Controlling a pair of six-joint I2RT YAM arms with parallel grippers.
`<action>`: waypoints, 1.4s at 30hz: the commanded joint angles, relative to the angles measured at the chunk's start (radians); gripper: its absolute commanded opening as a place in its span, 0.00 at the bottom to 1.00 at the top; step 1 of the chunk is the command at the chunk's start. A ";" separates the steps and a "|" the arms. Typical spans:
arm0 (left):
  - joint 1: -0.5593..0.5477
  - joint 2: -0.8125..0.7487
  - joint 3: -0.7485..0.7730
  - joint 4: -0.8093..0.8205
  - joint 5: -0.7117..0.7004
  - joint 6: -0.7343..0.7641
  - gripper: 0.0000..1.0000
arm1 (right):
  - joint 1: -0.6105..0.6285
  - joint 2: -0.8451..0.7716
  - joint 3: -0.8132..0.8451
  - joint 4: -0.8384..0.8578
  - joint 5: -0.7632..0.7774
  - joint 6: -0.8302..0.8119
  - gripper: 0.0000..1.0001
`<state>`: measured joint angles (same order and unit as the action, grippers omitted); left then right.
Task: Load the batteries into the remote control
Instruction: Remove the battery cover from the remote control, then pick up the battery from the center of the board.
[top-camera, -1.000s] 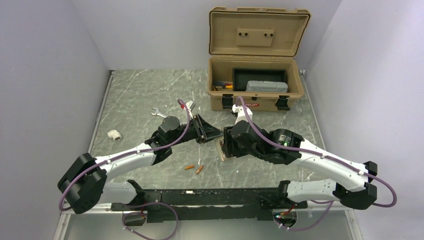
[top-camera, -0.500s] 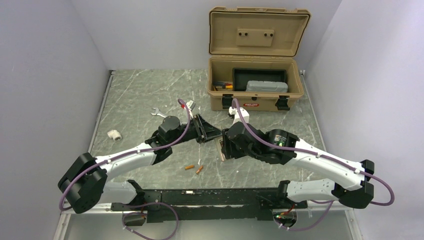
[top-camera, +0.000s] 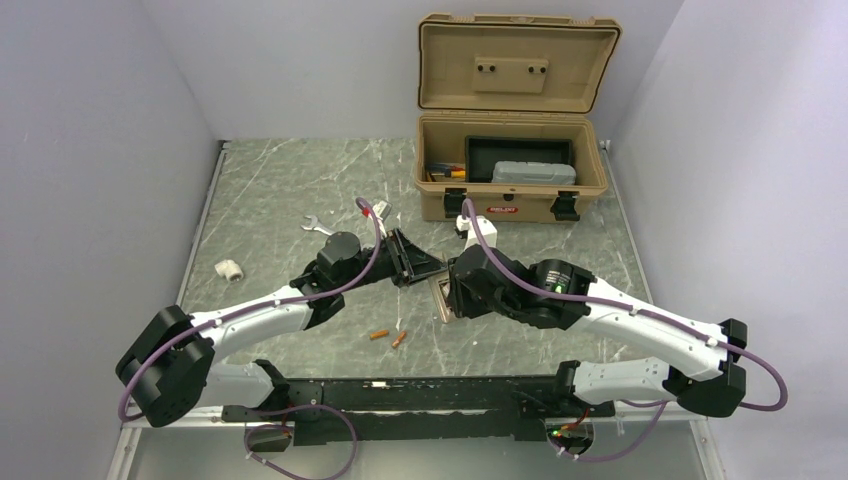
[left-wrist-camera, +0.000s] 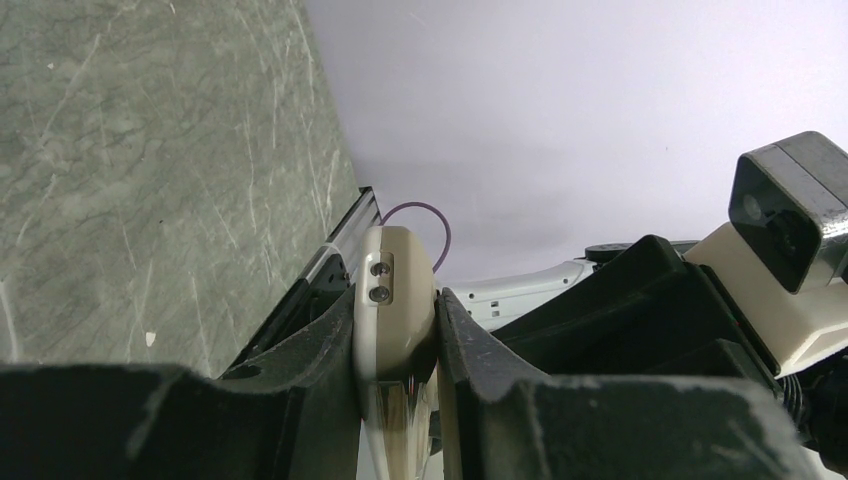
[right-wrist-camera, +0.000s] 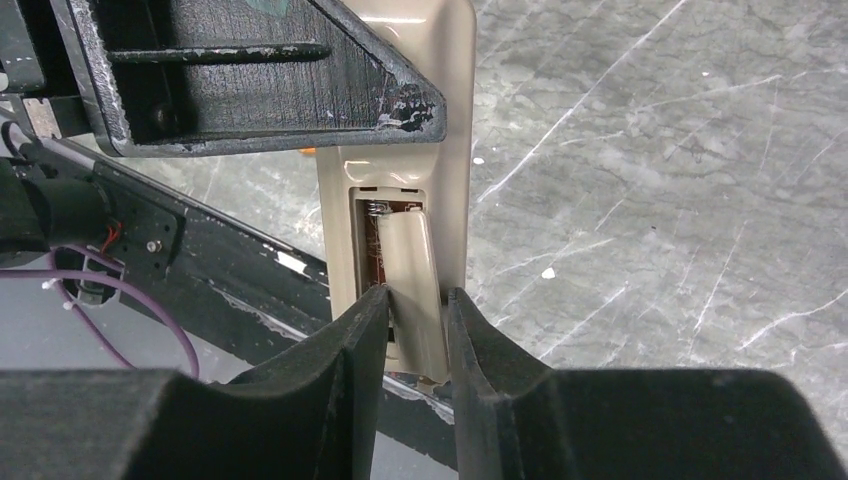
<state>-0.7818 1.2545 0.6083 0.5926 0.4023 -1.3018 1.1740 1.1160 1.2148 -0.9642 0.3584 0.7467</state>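
- The remote control (right-wrist-camera: 455, 150) is held off the table (top-camera: 280, 190) in front of the open tan toolbox (top-camera: 510, 195), between that box and the arm bases. The two arms meet at it.
- The left gripper (left-wrist-camera: 396, 335) is clamped on one end of the remote. In the left wrist view the rounded cream end, with two small screws, sticks up between the black fingers (left-wrist-camera: 325, 345), which press on both of its flanks.
- In the right wrist view the remote's grey-tan back faces the camera and the battery bay is uncovered at its upper end, where brown board and a metal contact show.
- The right gripper (right-wrist-camera: 415, 300) is closed to a narrow gap on the battery cover (right-wrist-camera: 408, 265). This slim tan strip lies along the bay, and one fingertip touches each of its long edges.
- I cannot tell whether the cover is seated in the bay or lifted clear of it.
- The batteries (top-camera: 378, 335) lie loose on the table, side by side. They are farther from the toolbox than the remote is, close to the arm bases, and neither gripper touches them.
- A silver wrench (top-camera: 318, 226) lies to the left of the toolbox, on the table.
- A small white plastic fitting (top-camera: 229, 269) sits farther left of the toolbox, near the table's left edge.
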 joint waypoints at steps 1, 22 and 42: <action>0.003 -0.010 0.028 0.054 0.009 -0.002 0.00 | 0.001 -0.025 -0.015 0.014 0.011 -0.011 0.30; 0.027 -0.038 0.029 -0.106 -0.032 0.094 0.00 | -0.002 -0.226 -0.108 0.202 0.019 0.003 0.13; 0.131 -0.181 -0.046 -0.278 -0.045 0.173 0.00 | -0.088 -0.226 -0.243 0.219 -0.002 0.057 0.18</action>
<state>-0.6762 1.1389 0.5575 0.3557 0.3687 -1.1797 1.1248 0.8825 1.0035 -0.7654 0.3695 0.7673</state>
